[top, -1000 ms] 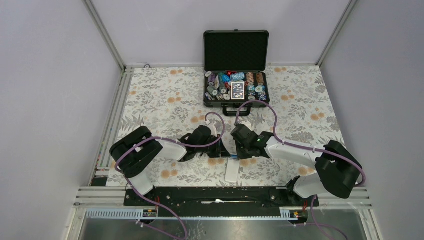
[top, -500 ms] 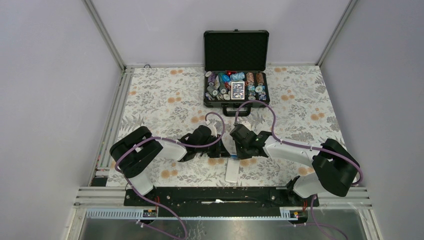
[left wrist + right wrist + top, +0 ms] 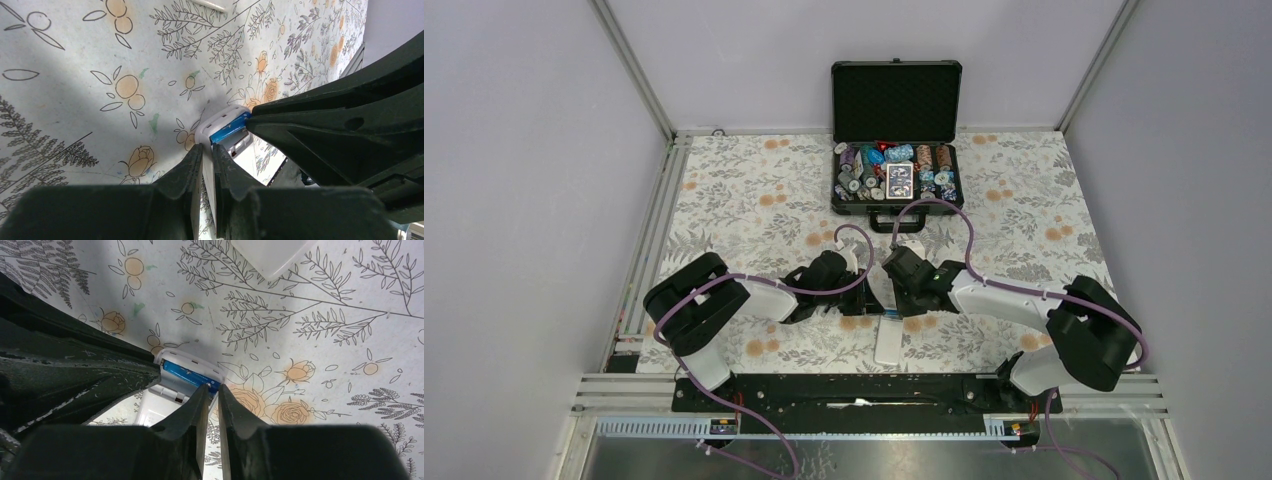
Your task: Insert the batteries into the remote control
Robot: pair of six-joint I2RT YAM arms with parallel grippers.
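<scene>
The white remote control (image 3: 888,342) lies back up near the front edge, its battery bay open at its far end. One blue battery (image 3: 229,131) lies in the bay and also shows in the right wrist view (image 3: 187,374). A second battery does not show. My left gripper (image 3: 207,150) is shut on the remote's left side wall (image 3: 220,120). My right gripper (image 3: 213,388) is shut, its tips touching the battery's end at the bay's right wall (image 3: 185,357). From above, both grippers (image 3: 869,303) (image 3: 902,305) meet over the bay.
An open black chip case (image 3: 894,170) with chips and cards stands at the back centre. A small flat white piece (image 3: 270,255) lies on the floral cloth just beyond the grippers. Metal rails (image 3: 874,385) run along the near edge.
The right arm has shifted slightly to the left, its gripper closing in on the bay. The left arm and the remote have not moved.
</scene>
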